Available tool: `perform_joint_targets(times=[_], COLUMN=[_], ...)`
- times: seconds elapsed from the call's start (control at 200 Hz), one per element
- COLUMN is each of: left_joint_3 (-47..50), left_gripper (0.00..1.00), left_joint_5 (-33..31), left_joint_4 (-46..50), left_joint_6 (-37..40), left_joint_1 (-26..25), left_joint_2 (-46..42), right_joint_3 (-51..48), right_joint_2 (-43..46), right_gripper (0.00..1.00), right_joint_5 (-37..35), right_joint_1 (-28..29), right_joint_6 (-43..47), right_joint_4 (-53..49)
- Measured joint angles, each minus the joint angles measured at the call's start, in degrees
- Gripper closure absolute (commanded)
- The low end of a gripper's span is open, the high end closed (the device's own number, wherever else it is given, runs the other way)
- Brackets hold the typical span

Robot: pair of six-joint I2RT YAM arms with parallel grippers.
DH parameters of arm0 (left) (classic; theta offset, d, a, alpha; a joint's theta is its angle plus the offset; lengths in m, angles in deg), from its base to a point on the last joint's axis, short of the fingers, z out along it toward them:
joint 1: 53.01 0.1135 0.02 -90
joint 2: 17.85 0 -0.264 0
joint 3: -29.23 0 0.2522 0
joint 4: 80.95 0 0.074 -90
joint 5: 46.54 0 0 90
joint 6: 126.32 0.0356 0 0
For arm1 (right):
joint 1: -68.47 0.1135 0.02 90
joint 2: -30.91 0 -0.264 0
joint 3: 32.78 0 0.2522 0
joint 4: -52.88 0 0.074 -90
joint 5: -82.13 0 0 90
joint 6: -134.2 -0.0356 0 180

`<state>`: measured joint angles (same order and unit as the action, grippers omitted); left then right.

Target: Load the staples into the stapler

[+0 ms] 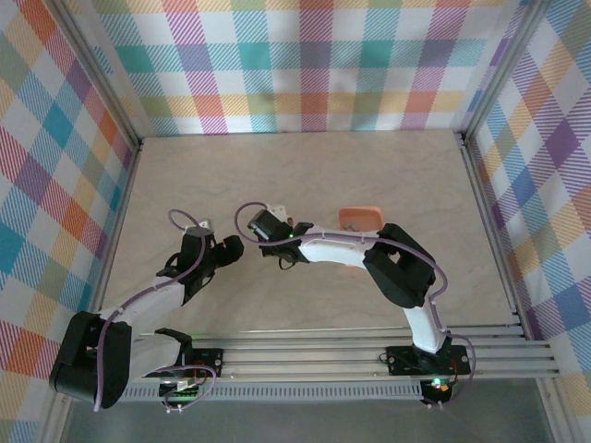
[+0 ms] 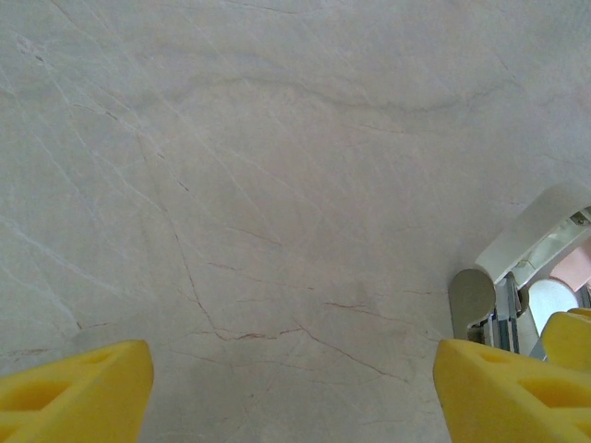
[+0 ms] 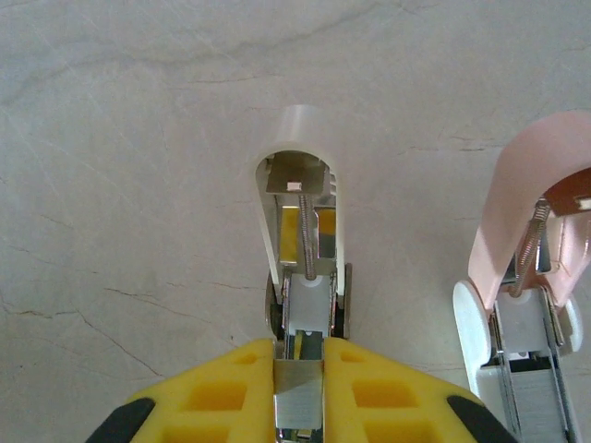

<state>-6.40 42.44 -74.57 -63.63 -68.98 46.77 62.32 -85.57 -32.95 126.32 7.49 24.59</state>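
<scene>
Right hand (image 3: 297, 365) pressed together, pinching the silvery metal part (image 3: 297, 399) of the white stapler (image 3: 300, 148), whose cover is hinged open away from the fingers. Just beside it, on the right in the wrist view, the pink stapler (image 3: 531, 185) also lies open on the tabletop (image 3: 138, 185), with grey staples (image 3: 531, 403) in its channel. Left hand (image 2: 291, 392) is spread over bare tabletop near the white stapler. An orange tray (image 1: 360, 218) lies partly behind the right arm.
</scene>
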Motion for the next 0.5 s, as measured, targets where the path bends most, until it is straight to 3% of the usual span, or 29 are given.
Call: perform_joint_targets(times=[0.5], left_joint_3=[0.04], left_gripper=[0.20], left_joint_5=[0.00], left_joint_4=[-0.24], left_joint_6=[0.13], left_joint_1=[0.00], left_joint_2=[-0.22], right_joint_3=[0.96], right_joint_2=[-0.85], right_gripper=[0.83], right_joint_5=[0.00], right_joint_1=[0.04], right_joint_6=[-0.48], right_joint_4=[-0.15])
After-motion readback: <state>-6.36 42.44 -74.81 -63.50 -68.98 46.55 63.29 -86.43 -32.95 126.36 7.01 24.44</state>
